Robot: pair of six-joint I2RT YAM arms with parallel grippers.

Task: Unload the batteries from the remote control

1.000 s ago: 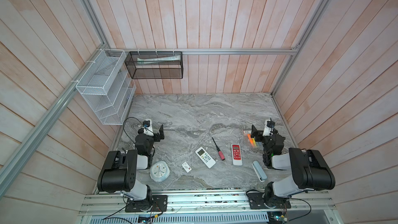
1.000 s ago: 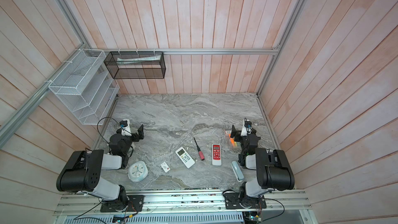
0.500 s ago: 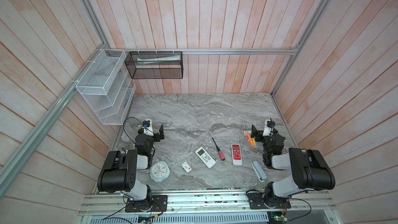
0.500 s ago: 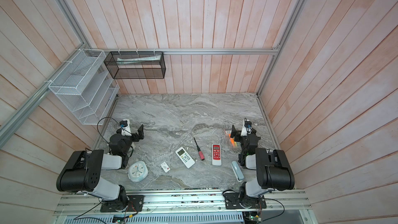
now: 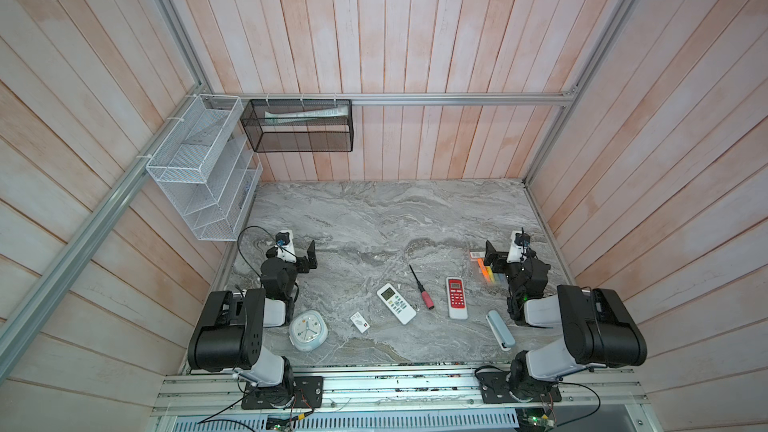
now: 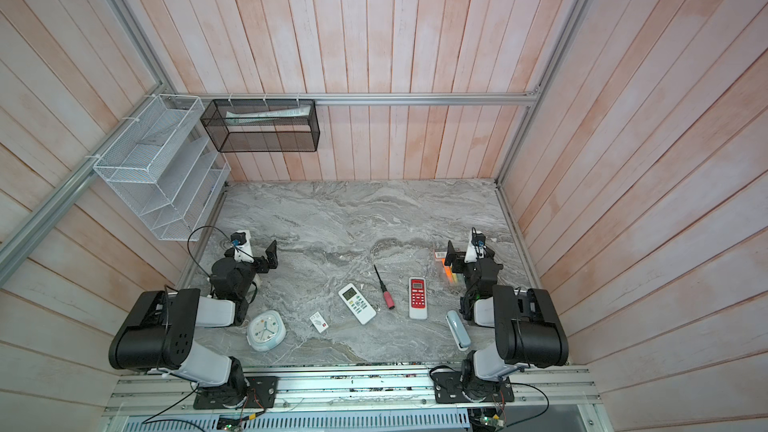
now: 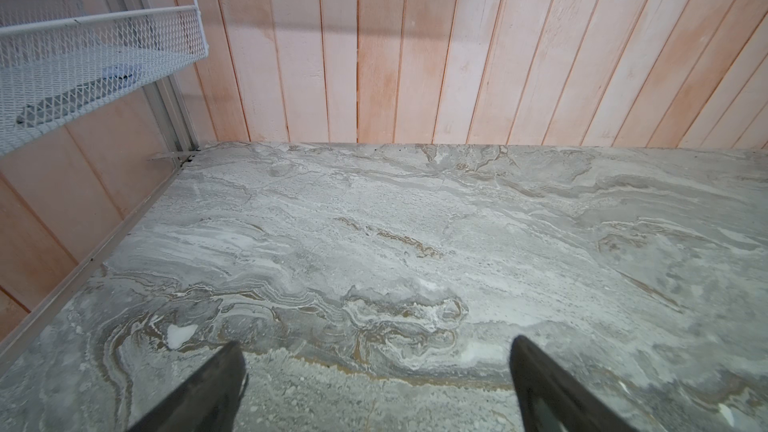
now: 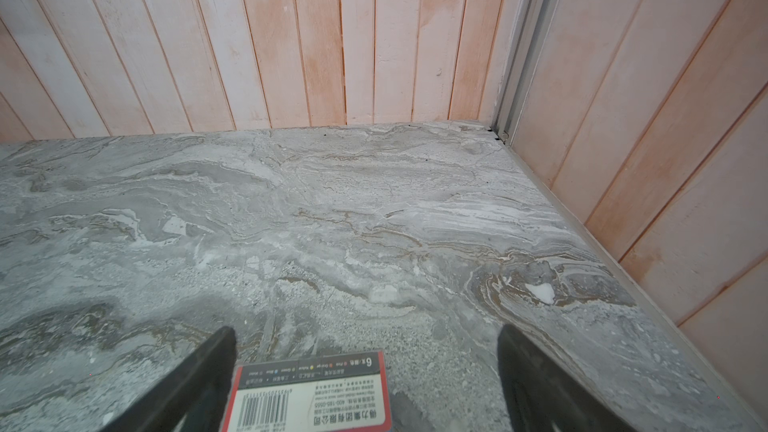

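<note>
**Both grippers wide open, nowhere near the remotes**

So here's the layout. Two remotes sit on the marble tabletop point(image 5: 374, 218), both close to the front edge. The white remote point(image 5: 396, 303) lies at a slant around the middle of that edge. The red remote point(image 5: 456, 297) lies more toward the right edge and runs roughly front to back. The red-handled screwdriver point(image 5: 422, 288) lies between them and touches neither.

The left gripper point(image 5: 309, 258) is parked by the left edge with its jaws spread wide. The left wrist view shows nothing but bare marble between the fingers point(image 7: 216, 388). The white remote is well apart from it, off toward the front edge and the middle. A round pale clock point(image 5: 308, 330) sits near the front left corner, between that arm and the white remote.

The right gripper point(image 5: 492, 259) is by the right edge, also spread wide and gripping nothing. In the right wrist view, the barcode end of a marker pack point(image 8: 311, 396) lies on the marble between its fingers point(image 8: 199, 371). I can't tell if it touches them. The red remote is near this gripper but clear of it, toward the front edge and the middle. A pale blue case point(image 5: 500, 329) lies by the front right corner.

The batteries I can't spot in any view, so I can't say where they are.
</note>
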